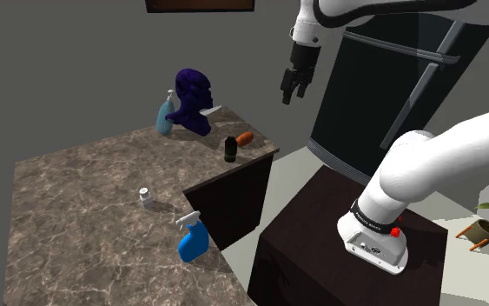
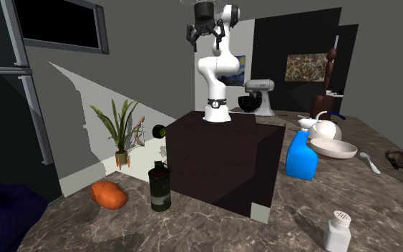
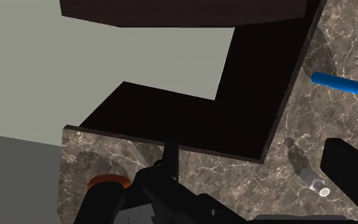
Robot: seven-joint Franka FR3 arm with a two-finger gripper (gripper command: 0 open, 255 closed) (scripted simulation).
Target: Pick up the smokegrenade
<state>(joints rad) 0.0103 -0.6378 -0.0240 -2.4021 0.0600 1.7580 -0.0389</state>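
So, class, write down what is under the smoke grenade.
The dark smoke grenade stands upright on the brown marbled counter, near its edge. The patch beneath its base is covered by the grenade itself.

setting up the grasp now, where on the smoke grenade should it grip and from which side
Take the smoke grenade around its dark cylindrical body, below the narrower top. It stands upright on the marble counter, so coming down from above with open jaws straddling the body looks best, turned to miss the orange object lying close by.
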